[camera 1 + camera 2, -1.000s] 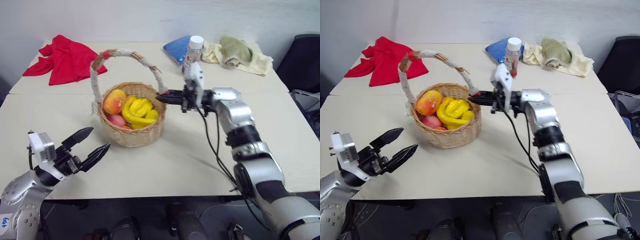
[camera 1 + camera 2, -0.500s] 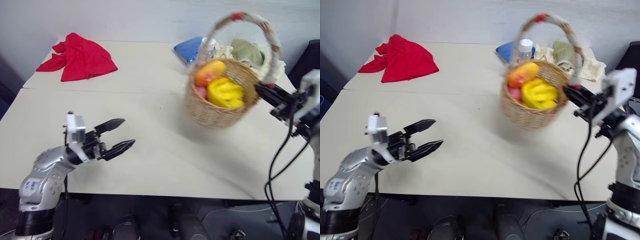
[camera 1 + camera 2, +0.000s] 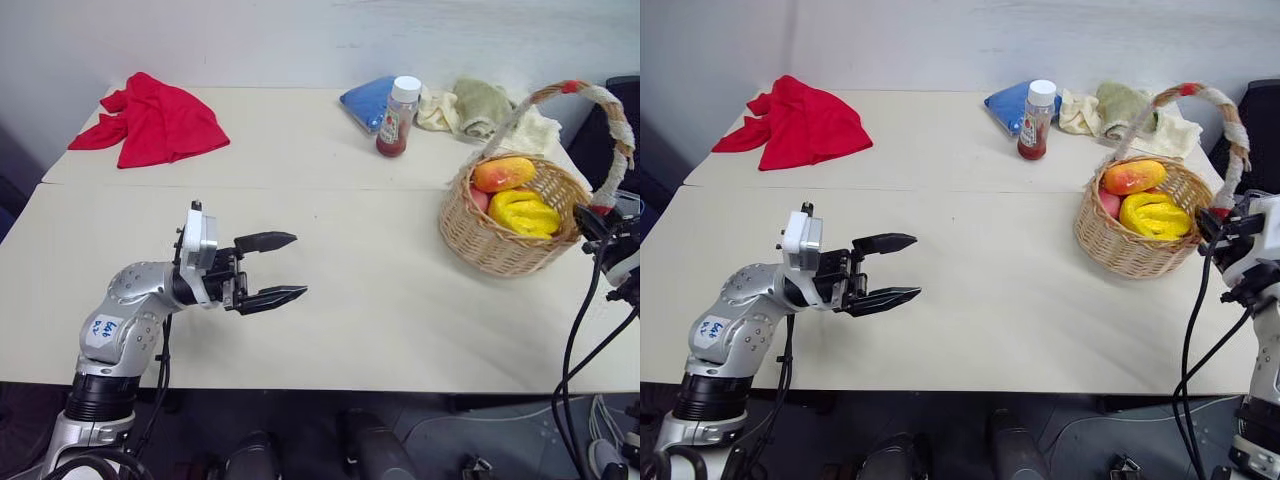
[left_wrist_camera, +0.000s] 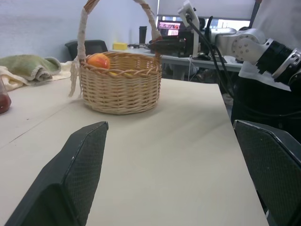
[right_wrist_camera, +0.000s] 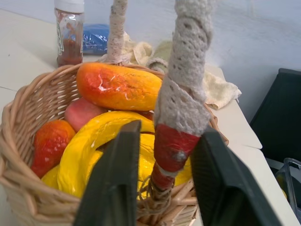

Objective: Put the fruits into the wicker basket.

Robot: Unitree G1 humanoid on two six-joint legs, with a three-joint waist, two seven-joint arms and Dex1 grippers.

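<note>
- Up close in the right wrist view, the right gripper (image 5: 162, 188) has its two fingers either side of the red-banded foot of the handle (image 5: 186, 89), a sliver of gap each side, so released, not clamping.
- That same view counts the fruits: a mango (image 5: 120, 87), a big yellow banana (image 5: 101, 146), a pinkish piece (image 5: 80, 113) and a red-orange one (image 5: 49, 146) low against the wall. Four on show.
- From the head, the wicker basket (image 3: 495, 240) sits on the table (image 3: 380, 310) at its right end, near the right edge; only mango and banana stand out from here.
- The left wrist view looks along the tabletop at the basket side-on, with desks and monitors behind.
- The left gripper (image 3: 275, 268) hangs over the near-left part of the table, fingers spread, nothing in it.
- Wide bare tabletop lies between left gripper and basket.
- Along the far edge: one red cloth (image 3: 150, 118), one blue pouch (image 3: 365, 100), one bottle (image 3: 398, 118), one pile of pale towels (image 3: 470, 105).
</note>
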